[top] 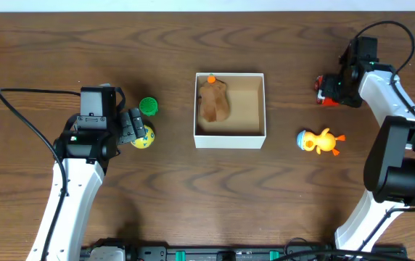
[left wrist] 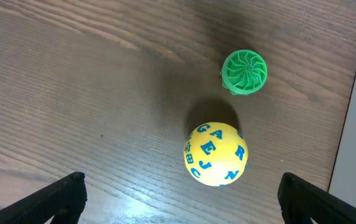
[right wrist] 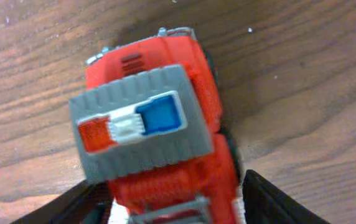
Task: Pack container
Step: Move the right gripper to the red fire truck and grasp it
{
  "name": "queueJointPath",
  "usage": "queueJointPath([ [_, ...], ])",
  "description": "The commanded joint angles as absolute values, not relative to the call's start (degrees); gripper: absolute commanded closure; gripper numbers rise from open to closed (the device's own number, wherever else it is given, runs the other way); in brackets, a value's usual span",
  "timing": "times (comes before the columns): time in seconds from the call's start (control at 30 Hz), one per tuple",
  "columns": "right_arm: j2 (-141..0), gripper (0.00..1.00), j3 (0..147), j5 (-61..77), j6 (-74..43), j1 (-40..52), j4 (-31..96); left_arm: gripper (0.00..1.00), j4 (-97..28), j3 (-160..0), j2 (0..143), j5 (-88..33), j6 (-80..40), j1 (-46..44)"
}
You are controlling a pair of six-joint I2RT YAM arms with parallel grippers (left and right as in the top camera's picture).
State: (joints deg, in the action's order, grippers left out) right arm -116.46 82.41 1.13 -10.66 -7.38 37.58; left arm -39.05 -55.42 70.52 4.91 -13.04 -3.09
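Note:
The container [top: 229, 138], a square white box with a tan inside, sits mid-table and holds a brown toy [top: 214, 103] with an orange tip. My left gripper [top: 130, 128] is open just left of a yellow ball with blue letters [top: 143, 138]. In the left wrist view the ball [left wrist: 215, 154] lies ahead of the wide-open fingers [left wrist: 181, 202], apart from both. A green ridged cap [left wrist: 244, 72] lies beyond it. My right gripper [top: 336, 88] is closing around a red toy truck [right wrist: 159, 106] with a grey roof, its fingers [right wrist: 172, 202] on either side.
A yellow and orange duck toy [top: 319, 141] lies right of the container. The container's white wall shows at the right edge of the left wrist view [left wrist: 355, 137]. The table is dark brown wood. The green cap [top: 148, 106] lies left of the container.

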Motion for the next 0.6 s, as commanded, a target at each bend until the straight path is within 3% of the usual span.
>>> queueJointPath([
  [0.0,-118.1,0.35,81.1,1.0,-10.2,-7.4,36.6,0.02,-39.2,-56.5,70.7,5.6,-11.9,-2.8],
  [0.17,-118.8,0.35,79.8,-0.2,-10.2,-7.5,34.9,0.02,-39.2,-56.5,70.7,5.6,-11.9,-2.8],
  [0.27,-118.8,0.42,79.8,-0.2,-10.2,-7.5,34.2,0.02,-39.2,-56.5,70.7,5.6,-11.9,-2.8],
  [0.37,-118.8,0.42,79.8,-0.2,-10.2,-7.5,34.1,0.02,-39.2,-56.5,70.7,5.6,-11.9,-2.8],
  [0.4,-118.8,0.41,79.8,-0.2,-10.2,-7.5,34.2,0.02,-39.2,-56.5,70.7,5.6,-11.9,-2.8],
  [0.47,-118.8,0.25,79.8,-0.2,-10.2,-7.5,34.3,0.02,-39.2,-56.5,70.7,5.6,-11.9,-2.8],
  [0.57,-118.8,0.21,79.8,-2.4,-10.2,-7.5,34.7,0.02,-39.2,-56.5,70.7,5.6,-11.9,-2.8],
])
